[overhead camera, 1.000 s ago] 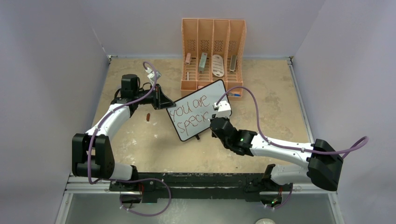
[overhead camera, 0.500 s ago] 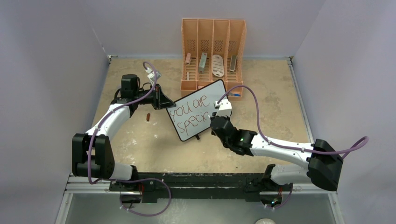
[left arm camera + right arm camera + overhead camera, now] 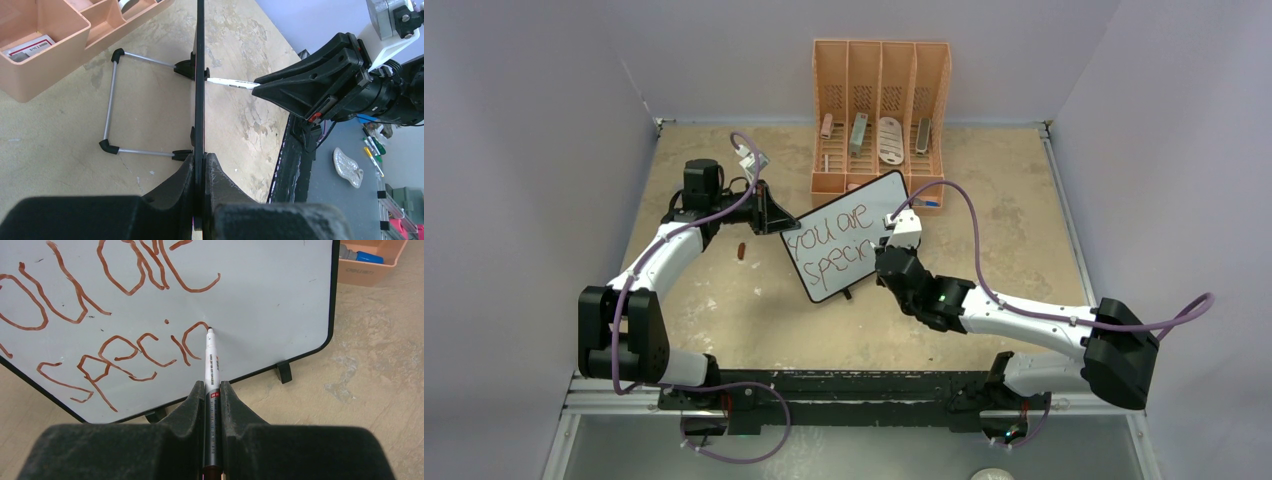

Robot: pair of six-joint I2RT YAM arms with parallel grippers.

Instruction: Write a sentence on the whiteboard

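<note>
The left hand [image 3: 200, 161] is clamped on the edge of the whiteboard [image 3: 280, 290], which stands on the table [image 3: 724, 300] between both hands, while the right hand [image 3: 212, 390] grips a marker [image 3: 210, 357] whose tip, straight ahead of it, touches the sentence [image 3: 829, 240] after "you are speci".

The whiteboard [image 3: 844, 240] stands on the table [image 3: 1004, 200] before the organizer [image 3: 880, 70], a marker [image 3: 210, 362] touching it.

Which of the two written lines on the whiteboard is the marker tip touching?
The lower line, reading only "speci": the tip of the marker rests on its rightmost curved stroke. The upper line, "you are", lies clear above the tip.
</note>
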